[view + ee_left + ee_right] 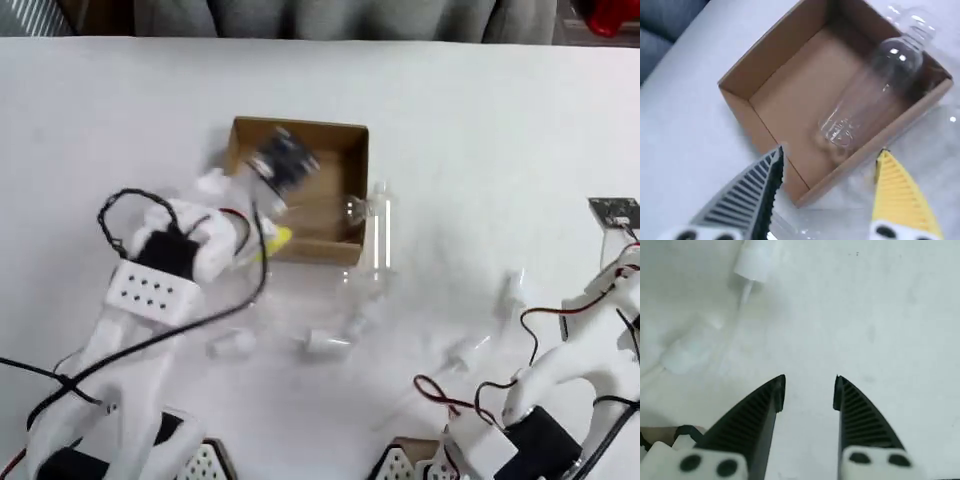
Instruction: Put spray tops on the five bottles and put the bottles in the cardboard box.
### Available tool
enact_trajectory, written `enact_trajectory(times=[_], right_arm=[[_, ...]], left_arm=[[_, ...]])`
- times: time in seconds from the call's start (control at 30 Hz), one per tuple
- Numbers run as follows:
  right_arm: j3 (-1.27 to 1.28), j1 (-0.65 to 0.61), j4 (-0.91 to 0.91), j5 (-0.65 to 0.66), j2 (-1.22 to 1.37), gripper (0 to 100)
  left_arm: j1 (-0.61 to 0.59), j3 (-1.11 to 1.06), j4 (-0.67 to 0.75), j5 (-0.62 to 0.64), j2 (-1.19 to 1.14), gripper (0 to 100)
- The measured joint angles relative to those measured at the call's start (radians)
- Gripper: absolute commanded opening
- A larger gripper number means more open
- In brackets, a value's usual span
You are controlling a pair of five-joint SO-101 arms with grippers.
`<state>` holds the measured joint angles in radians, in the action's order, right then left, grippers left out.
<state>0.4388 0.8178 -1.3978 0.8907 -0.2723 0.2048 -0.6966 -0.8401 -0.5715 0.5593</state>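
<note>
Bottle (865,100) lies in the box (765,55), its neck hard to make out; left gripper (830,154) and right gripper (809,384) both spread apart.

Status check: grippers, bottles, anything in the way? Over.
Left gripper open above box. Right gripper open over table near loose spray tops. One bottle lying in box. Nothing blocking either gripper.
</note>
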Motion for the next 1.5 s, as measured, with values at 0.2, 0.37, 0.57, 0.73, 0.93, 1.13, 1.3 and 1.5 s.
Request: enact_trajectory(times=[0.2,0.37,0.57,0.73,0.93,1.13,1.3,1.5], right_arm=[[0.025,0.023,0.048,0.038,0.0,12.2],[0.025,0.023,0.051,0.041,0.0,12.2],[0.025,0.021,0.054,0.041,0.0,12.2],[0.025,0.021,0.061,0.041,0.0,12.1],[0.025,0.021,0.087,0.041,0.0,12.0],[0.025,0.021,0.087,0.048,0.0,12.0],[0.038,0.021,0.087,0.078,0.0,12.0],[0.054,0.021,0.087,0.081,0.0,12.0]], left_arm=[[0.028,0.055,-0.002,-0.206,-0.077,29],[0.08,0.143,-0.002,-0.241,-0.287,34],[0.124,0.21,-0.002,-0.242,-0.405,35],[0.133,0.293,0.005,-0.249,-0.459,35],[0.129,0.486,-0.041,-0.25,-0.552,34],[0.132,0.617,-0.063,-0.269,-0.717,31],[0.132,0.628,-0.086,-0.295,-0.798,31],[0.13,0.629,0.002,-0.292,-0.885,30]])
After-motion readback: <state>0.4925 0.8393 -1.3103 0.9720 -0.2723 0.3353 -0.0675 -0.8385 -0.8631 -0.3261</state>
